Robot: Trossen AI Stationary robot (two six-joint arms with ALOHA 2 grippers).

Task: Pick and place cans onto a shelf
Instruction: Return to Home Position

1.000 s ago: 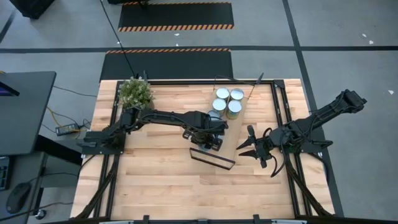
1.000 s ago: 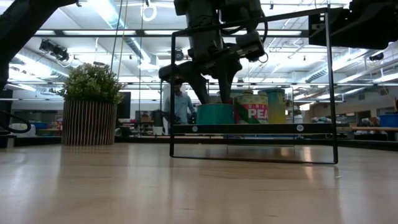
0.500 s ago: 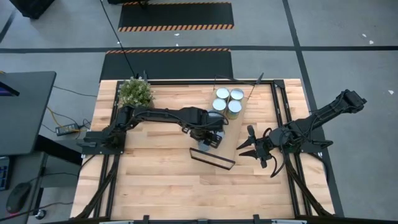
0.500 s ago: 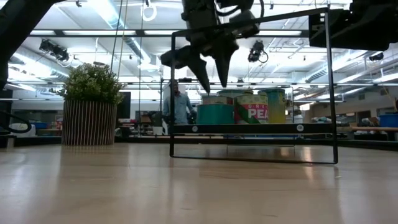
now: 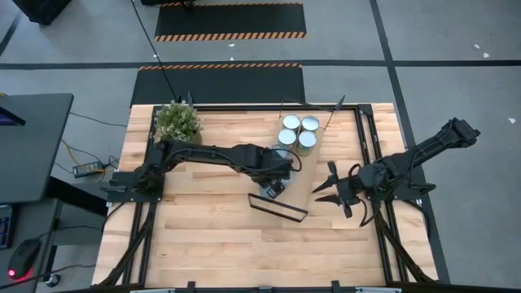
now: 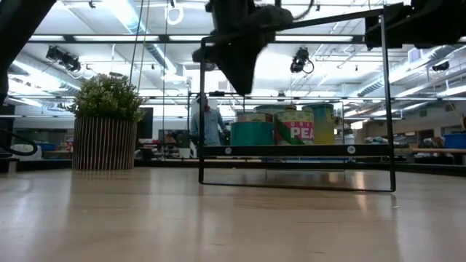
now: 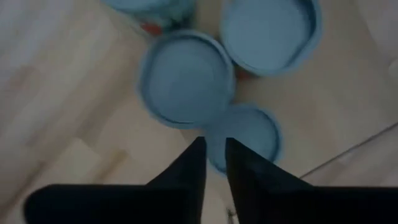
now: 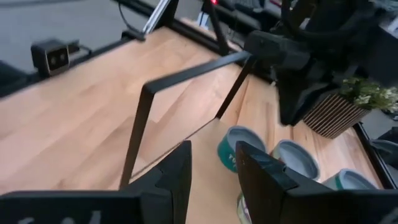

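Cans [image 6: 295, 128] on shelf [image 6: 240, 151]; one label reads "PEA". Left pincer [image 7: 213, 142] together above them; right pincer [image 8: 212, 149] apart, beside shelf.

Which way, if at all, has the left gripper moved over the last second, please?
Yes. The left gripper has risen from beside the cans to the level of the shelf frame's top bar.
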